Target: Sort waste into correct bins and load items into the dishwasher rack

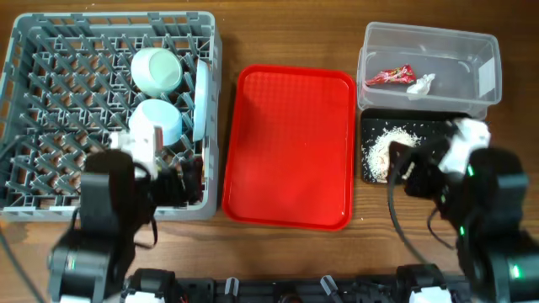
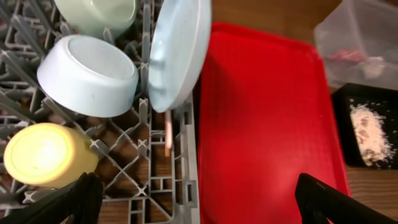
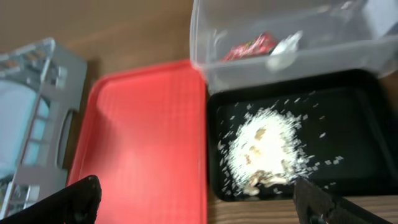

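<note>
The grey dishwasher rack [image 1: 50, 109] holds two mint-green bowls [image 1: 157, 69] [image 1: 164, 118], a white plate [image 1: 201, 99] on edge and a yellow cup [image 2: 46, 155]. A thin wooden chopstick [image 2: 168, 132] shows under the plate. The clear tub [image 1: 472, 46] holds the red wrapper [image 1: 389, 77] and the white paper scrap [image 1: 421, 84]. The black tray [image 1: 421, 126] holds rice scraps [image 1: 389, 145]. My left gripper [image 2: 196, 202] is open and empty over the rack's front right corner. My right gripper [image 3: 199, 202] is open and empty over the black tray's near left edge. The fork is not in view.
A large red serving tray [image 1: 290, 143] lies between the rack and the bins, with nothing on it. The wooden table [image 1: 286, 34] runs around all of them. Both arm bases stand at the front edge.
</note>
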You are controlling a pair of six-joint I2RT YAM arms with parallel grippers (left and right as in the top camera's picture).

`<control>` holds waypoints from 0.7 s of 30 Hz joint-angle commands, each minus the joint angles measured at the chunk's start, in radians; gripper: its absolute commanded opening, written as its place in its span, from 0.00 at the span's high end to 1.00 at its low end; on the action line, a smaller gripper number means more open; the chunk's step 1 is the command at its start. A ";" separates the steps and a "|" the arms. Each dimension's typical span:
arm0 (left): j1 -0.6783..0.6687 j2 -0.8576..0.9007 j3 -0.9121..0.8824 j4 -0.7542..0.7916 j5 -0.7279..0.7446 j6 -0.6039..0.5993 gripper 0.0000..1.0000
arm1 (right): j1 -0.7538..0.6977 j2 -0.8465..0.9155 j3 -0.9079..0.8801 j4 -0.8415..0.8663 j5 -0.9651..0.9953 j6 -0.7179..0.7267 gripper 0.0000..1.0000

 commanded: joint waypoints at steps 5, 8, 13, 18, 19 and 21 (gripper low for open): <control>-0.006 -0.079 -0.017 0.001 0.006 0.026 0.00 | 0.004 -0.069 -0.017 -0.024 0.072 0.022 0.00; -0.006 -0.079 -0.017 -0.019 0.006 0.026 0.00 | 0.004 -0.056 -0.017 -0.024 0.072 0.021 0.00; -0.006 -0.079 -0.017 -0.036 0.006 0.026 0.00 | 0.004 -0.042 -0.017 -0.024 0.072 0.022 0.00; -0.006 -0.079 -0.017 -0.036 0.006 0.026 0.00 | 0.004 -0.041 -0.017 -0.024 0.072 0.021 0.00; -0.006 -0.079 -0.017 -0.036 0.006 0.026 0.00 | 0.004 -0.042 -0.019 -0.025 0.072 0.022 0.00; -0.006 -0.079 -0.017 -0.036 0.006 0.026 0.00 | 0.002 -0.060 -0.019 -0.024 0.072 0.022 0.00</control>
